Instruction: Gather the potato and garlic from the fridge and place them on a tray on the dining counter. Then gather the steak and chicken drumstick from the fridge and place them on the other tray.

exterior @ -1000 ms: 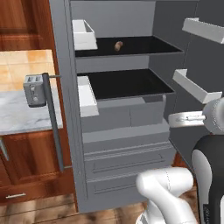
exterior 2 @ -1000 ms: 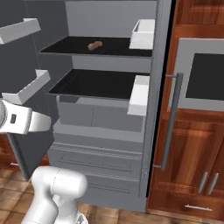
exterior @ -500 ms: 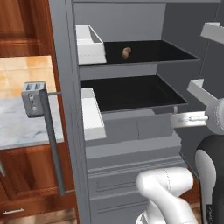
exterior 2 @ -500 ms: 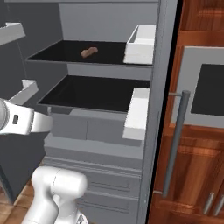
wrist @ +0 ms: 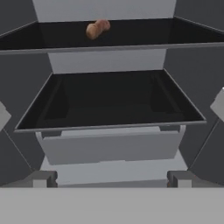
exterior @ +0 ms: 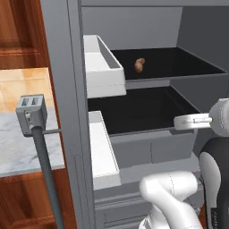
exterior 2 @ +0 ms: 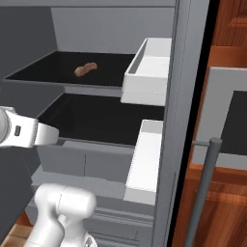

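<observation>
Open fridge (exterior: 67, 89) seen from the base cameras and from the hand camera. A small tan-brown lumpy item, apparently the chicken drumstick (wrist: 97, 29), lies alone on the upper black shelf (wrist: 131, 35), toward the back and left of centre in the hand view; it shows at the same place in the left base view (exterior: 139, 65) and in the right base view (exterior 2: 85, 69). The gripper (wrist: 111, 179) points into the fridge interior with its jaws spread wide apart and nothing between them; the two finger tips (wrist: 41, 178) stand at the lower corners of the hand view, level with the grey drawer front (wrist: 109, 146) below the lower black shelf (wrist: 109, 103). The drumstick thus lies well above and well beyond the jaws, one shelf higher, slightly left of their midline, apart from them. White door bins (exterior: 100, 67) hang on the inner faces of both open doors, and the long bar handle (exterior: 44, 174) of the left door rises in the foreground of the left base view. Compared with the frames of half a second and one second ago, the whole interior appears larger and closer in both base views, a shift of the entire picture, consistent with the base driving toward the fridge; the drumstick keeps its place on the upper shelf.
</observation>
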